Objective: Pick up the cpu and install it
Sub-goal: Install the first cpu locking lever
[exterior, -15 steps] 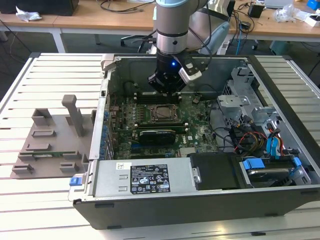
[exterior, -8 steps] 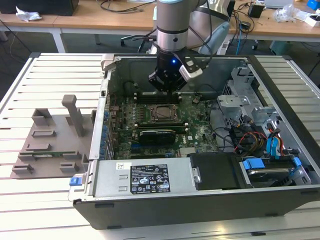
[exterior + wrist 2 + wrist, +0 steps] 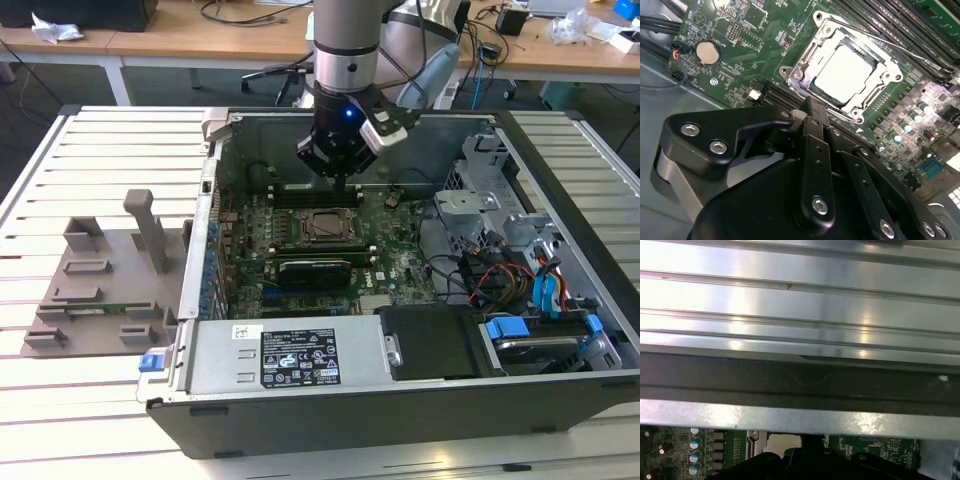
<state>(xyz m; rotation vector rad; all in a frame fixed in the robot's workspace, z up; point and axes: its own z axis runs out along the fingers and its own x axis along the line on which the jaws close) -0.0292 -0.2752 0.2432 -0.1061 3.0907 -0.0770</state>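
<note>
Your gripper (image 3: 345,183) hangs inside an open computer case (image 3: 400,400), low over the motherboard (image 3: 765,35). Just ahead of its fingertips, in the second wrist view, the cpu (image 3: 846,74) lies flat and square in the socket frame (image 3: 805,65), its pale metal top catching the light. It looks seated, level with the frame around it, and apart from the gripper.

Judge the chip as light, stiff and thin, with a smooth, slippery lid. Its underside and the socket contacts are likely fragile, so any hold belongs on two opposite edges, kept level, never on the faces.

The gripper fingers (image 3: 815,130) appear drawn close together, with nothing between them, and they touch nothing you can see. A thin metal retention lever (image 3: 900,47) runs along the far side of the socket. Beyond it lie dark memory slots (image 3: 890,25). Off to one side of the gripper, a round coin battery (image 3: 707,52) sits on the board.
</note>
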